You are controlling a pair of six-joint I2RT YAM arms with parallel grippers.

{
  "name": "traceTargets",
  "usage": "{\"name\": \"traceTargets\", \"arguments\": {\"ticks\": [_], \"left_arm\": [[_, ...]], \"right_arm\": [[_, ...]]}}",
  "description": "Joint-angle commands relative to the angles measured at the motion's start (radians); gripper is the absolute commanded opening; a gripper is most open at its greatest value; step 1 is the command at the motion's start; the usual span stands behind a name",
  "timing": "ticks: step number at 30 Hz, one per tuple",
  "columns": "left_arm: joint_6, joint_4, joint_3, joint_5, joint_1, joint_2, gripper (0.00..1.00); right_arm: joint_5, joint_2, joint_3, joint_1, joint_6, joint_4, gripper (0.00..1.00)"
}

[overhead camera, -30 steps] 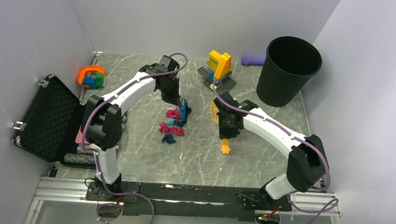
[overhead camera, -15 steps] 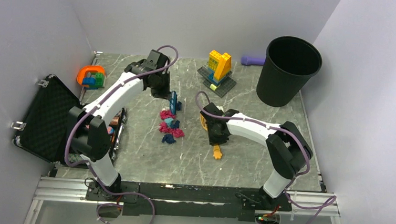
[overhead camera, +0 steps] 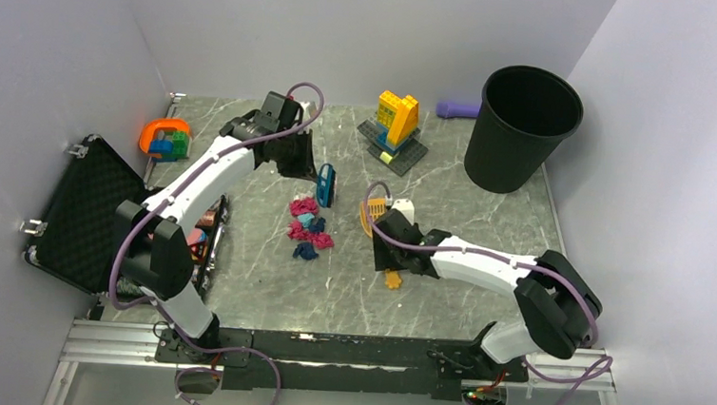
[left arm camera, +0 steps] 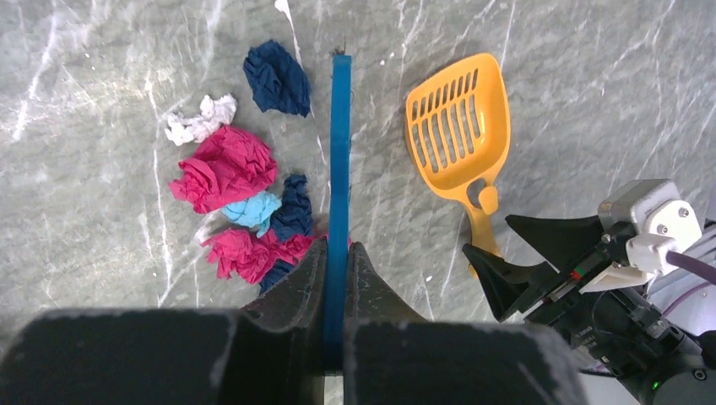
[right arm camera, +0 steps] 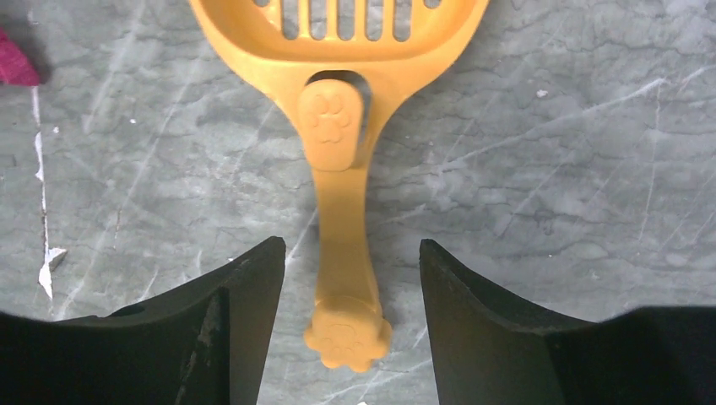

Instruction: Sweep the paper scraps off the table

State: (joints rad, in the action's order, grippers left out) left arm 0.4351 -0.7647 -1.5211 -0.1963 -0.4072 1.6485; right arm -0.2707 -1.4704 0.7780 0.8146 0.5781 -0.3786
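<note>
Paper scraps (left arm camera: 224, 169): crumpled magenta, blue, white wads.

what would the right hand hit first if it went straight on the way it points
The orange scoop's handle, lying between its open fingers, then probably the table; depth is unclear.

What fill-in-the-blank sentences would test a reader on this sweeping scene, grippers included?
1. The left gripper is shut on the blue hand ____.
2. The right gripper stands ____, one finger on either side of the orange scoop's handle.
3. The paper scraps lie piled on the ____, none in the scoop.
Missing words: brush; open; table.
</note>
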Motion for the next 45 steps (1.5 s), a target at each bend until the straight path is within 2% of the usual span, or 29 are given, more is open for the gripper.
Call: {"name": "traceTargets", "arguments": {"ticks": [1, 7, 11, 16, 21, 23, 24, 26, 27, 33, 39, 45], "left_arm": [[-0.062, 0.066, 0.039, -0.065, -0.001, -0.090, 0.00], [-0.089, 0.091, 0.073, -0.095, -0.001, -0.143, 0.00], [-0.104, 0.095, 0.078, -0.092, -0.001, -0.170, 0.00], [-0.132, 0.040, 0.037, -0.020, -0.001, -0.173, 0.00], [-0.146, 0.006, 0.012, 0.055, -0.001, -0.167, 0.00], [-0.154, 0.005, 0.007, 0.077, -0.001, -0.164, 0.00], [-0.159, 0.003, 0.003, 0.086, -0.001, -0.159, 0.00], [-0.176, 0.000, -0.010, 0.112, -0.001, -0.147, 0.00], [-0.193, 0.004, -0.014, 0.131, -0.001, -0.139, 0.00], [-0.262, 0.001, -0.115, 0.314, -0.001, -0.027, 0.00], [-0.369, 0.000, -0.233, 0.337, -0.027, 0.095, 0.00], [-0.648, -0.144, -0.472, 0.638, -0.152, 0.358, 0.00]], "right_arm": [[-0.146, 0.040, -0.073, 0.062, 0.003, 0.194, 0.63], [-0.340, 0.005, -0.177, 0.151, 0.028, 0.366, 0.61], [-0.357, 0.001, -0.228, 0.157, 0.017, 0.461, 0.58], [-0.370, -0.013, -0.245, 0.162, 0.029, 0.480, 0.45], [-0.366, -0.014, -0.298, 0.166, 0.025, 0.549, 0.42], [-0.368, -0.026, -0.303, 0.166, 0.027, 0.560, 0.35], [-0.366, -0.032, -0.303, 0.168, 0.029, 0.560, 0.28], [-0.358, -0.035, -0.291, 0.168, 0.040, 0.537, 0.03], [-0.350, -0.032, -0.284, 0.168, 0.045, 0.519, 0.00], [-0.258, 0.065, -0.212, 0.176, 0.049, 0.354, 0.00], [-0.168, 0.198, -0.118, 0.177, 0.001, 0.114, 0.00], [-0.189, 0.354, -0.087, 0.175, 0.020, -0.070, 0.00]]}}
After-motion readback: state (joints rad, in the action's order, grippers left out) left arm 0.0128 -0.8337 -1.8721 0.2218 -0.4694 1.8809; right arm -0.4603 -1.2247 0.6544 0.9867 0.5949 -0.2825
